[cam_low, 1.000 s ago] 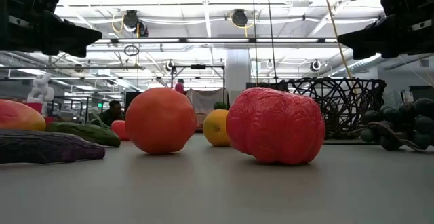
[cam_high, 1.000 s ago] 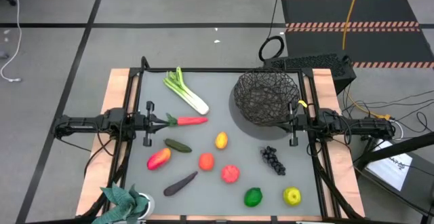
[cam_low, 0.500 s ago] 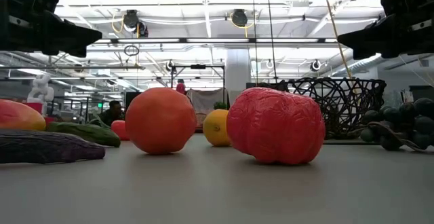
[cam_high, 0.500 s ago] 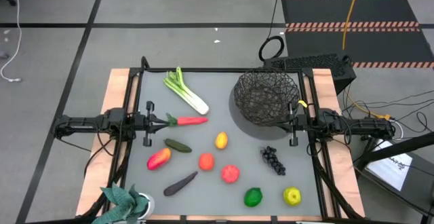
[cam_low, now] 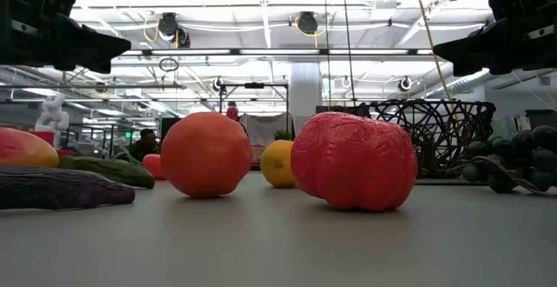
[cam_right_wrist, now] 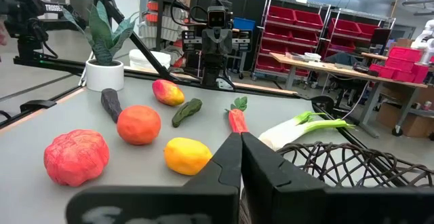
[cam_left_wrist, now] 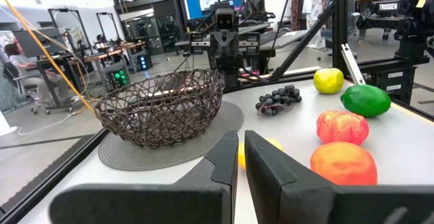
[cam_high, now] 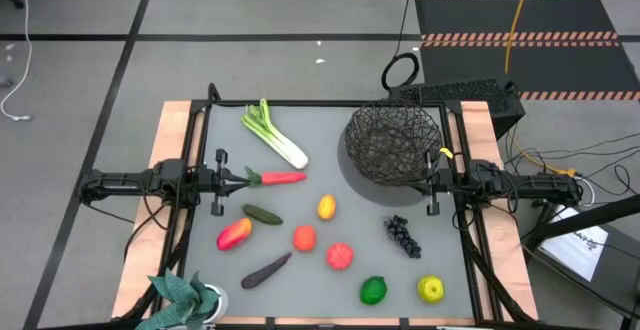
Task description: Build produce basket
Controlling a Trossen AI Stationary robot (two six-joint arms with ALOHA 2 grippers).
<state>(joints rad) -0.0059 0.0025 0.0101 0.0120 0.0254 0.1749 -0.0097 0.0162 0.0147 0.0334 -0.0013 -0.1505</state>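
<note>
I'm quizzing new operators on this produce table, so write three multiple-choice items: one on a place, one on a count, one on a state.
1. Where does the basket stand in the high view?
A. Far right part of the table, by the right gripper
B. Near left corner, by the plant
C. Centre, among the fruit

2. How many pieces of produce lie in the basket?
A. Three
B. None
C. One

3. How do the left gripper jaws stand?
A. Wide open
B. Shut on the carrot
C. Shut, holding nothing

Key: 1 A, the mesh bowl sits by the right arm. 2 B, the high and left wrist views show only bare mesh. 3 C, the left wrist view shows the jaws nearly together with nothing between them; the carrot lies on the table.
</note>
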